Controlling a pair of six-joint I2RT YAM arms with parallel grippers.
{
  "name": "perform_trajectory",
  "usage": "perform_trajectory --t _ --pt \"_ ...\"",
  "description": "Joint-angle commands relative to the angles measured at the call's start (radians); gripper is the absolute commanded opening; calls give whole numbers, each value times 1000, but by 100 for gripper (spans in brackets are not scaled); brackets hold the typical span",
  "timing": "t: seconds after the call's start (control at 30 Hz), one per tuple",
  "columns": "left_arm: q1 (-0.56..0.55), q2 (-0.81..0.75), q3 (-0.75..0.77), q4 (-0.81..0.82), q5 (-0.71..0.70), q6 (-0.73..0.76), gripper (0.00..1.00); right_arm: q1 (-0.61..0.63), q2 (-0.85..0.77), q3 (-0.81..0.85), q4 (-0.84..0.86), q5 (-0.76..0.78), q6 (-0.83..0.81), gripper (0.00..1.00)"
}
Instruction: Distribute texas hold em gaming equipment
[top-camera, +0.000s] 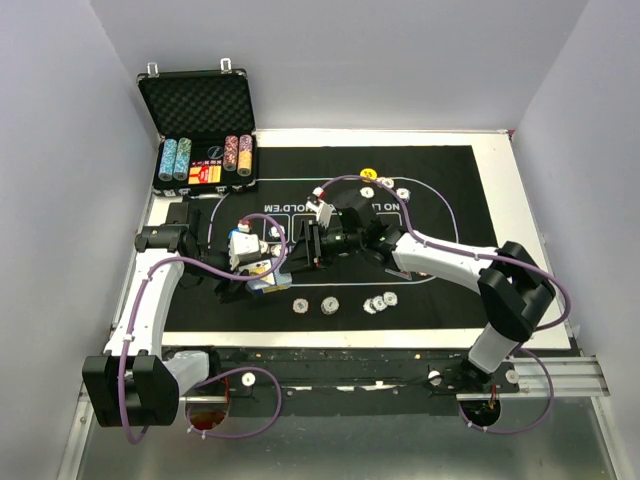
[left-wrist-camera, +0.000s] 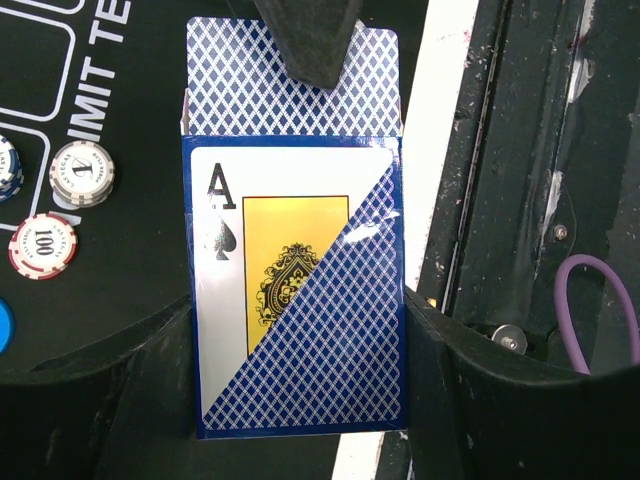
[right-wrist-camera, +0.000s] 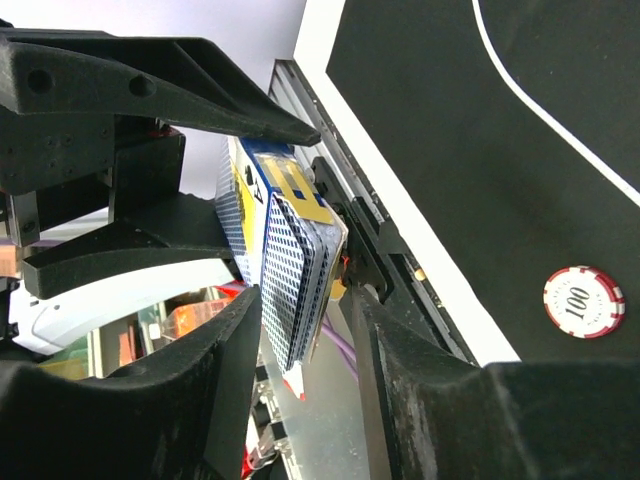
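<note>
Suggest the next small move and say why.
Probably the right end effector closes, then pulls straight back, drawing the blue-backed cards out: the left end effector clamps the card box, flap open, and the right fingers are open around the protruding end.

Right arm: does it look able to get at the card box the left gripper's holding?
Likely yes. The left gripper holds the card box with its flap open, and the right gripper has a finger on either side of its top end; nothing blocks them.

there are four chip stacks (top-camera: 183, 158) in one case (top-camera: 195, 100), one card box (left-wrist-camera: 300, 330), one yellow button (top-camera: 368, 174).
</note>
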Motion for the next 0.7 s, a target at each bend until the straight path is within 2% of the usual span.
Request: perform_trajectory --t 0.0,0.17,0.67 --pt "4 10 26 28 9 -20 51 6 20 21 -23 -36 -17 45" --pt "4 5 23 28 3 -25 51 8 -2 5 -27 -16 -22 37" --pt "3 -13 5 19 -2 -16 51 -26 -66 -47 -36 33 -19 23"
